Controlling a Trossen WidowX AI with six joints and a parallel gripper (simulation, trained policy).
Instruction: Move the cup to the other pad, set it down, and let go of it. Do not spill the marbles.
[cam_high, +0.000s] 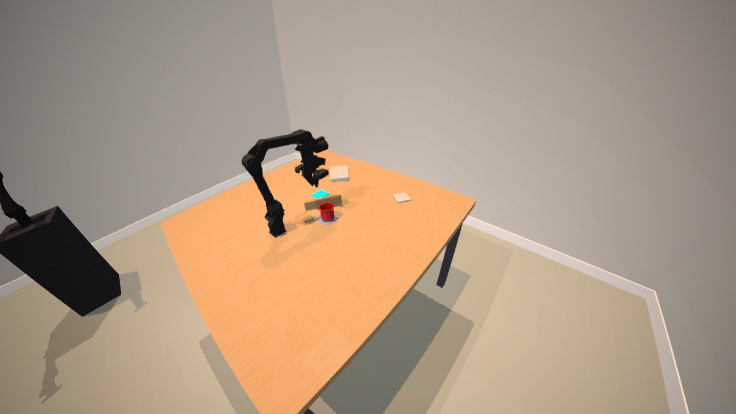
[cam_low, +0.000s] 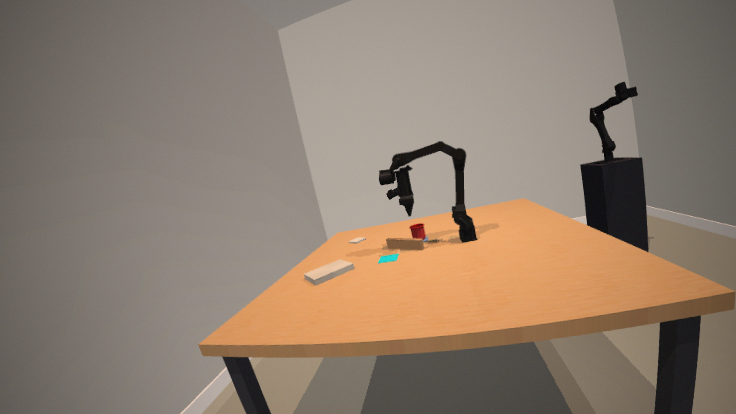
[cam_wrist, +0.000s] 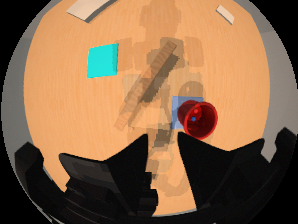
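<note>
Cup (cam_high: 326, 212) (cam_low: 417, 231) (cam_wrist: 200, 120), top view: upright on the blue pad (cam_high: 327, 221) (cam_low: 425, 238) (cam_wrist: 178, 112), mouth up, long axis vertical. The wooden bar (cam_high: 323, 201) (cam_low: 405, 243) (cam_wrist: 146, 86) lies between it and the cyan pad (cam_high: 320, 194) (cam_low: 388, 258) (cam_wrist: 102, 61).

Exterior: claw (cam_high: 315, 184) (cam_low: 409, 214) (cam_wrist: 162, 137) above table height, pointing down, clear of the cup. Best judged: centre over the cup, come down straight, close gently; later, lift level and clear of the bar.

Wrist: fingers part-way apart, nothing between them. Cup off toward the right-hand finger; they probably need spreading wider before descent, or a tip may catch the rim. Marbles (cam_wrist: 195, 116) inside. No handle seen, so facing looks unimportant.
</note>
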